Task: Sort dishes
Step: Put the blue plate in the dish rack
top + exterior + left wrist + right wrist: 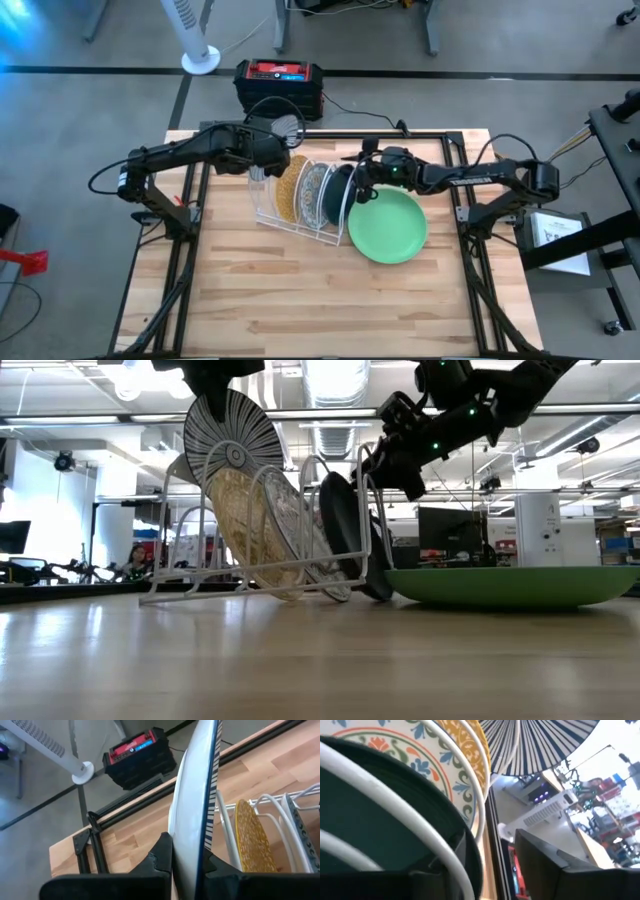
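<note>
A: Plates, five counted: one striped plate, one mustard plate, one floral plate, one dark teal plate, one green plate.

B: Location?

A: Three stand on edge in the wire rack. Green lies flat on the counter, beside the rack. Striped hangs above the rack's far end, pinched at its rim by the left hand.

B: Right hand?

A: Fingers spread, straddling the teal plate's rim at the rack.

B: Handling?

A: Judged stiff, glazed, likely slippery, breakable if dropped. Take by the rim; seat each gently between wires.
</note>
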Controlling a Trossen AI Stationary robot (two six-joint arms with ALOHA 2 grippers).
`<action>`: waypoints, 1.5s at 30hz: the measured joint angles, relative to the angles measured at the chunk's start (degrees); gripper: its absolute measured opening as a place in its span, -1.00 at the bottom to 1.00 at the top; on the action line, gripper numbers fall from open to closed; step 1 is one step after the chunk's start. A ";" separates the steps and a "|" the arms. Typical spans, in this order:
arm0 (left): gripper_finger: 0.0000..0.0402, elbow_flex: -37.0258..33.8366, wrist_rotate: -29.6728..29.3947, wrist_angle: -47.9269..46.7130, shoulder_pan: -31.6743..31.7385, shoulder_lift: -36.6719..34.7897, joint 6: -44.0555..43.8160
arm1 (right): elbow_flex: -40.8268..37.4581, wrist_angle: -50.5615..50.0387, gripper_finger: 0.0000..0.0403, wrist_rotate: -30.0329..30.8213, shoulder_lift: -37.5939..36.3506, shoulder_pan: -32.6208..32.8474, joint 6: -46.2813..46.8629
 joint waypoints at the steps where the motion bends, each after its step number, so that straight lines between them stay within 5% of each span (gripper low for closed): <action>1: -0.97 0.00 -0.58 0.00 -0.01 0.00 0.03 | 0.00 -0.86 -0.14 0.04 -0.66 0.00 0.69; 17: -0.97 0.00 -1.91 -0.41 -0.22 -0.15 0.04 | 0.04 -15.98 0.05 -0.28 -7.41 -0.17 9.18; 45: -0.95 2.41 0.70 -0.91 -1.92 -1.12 0.87 | -0.17 -8.32 -0.95 0.31 -1.33 -1.49 3.00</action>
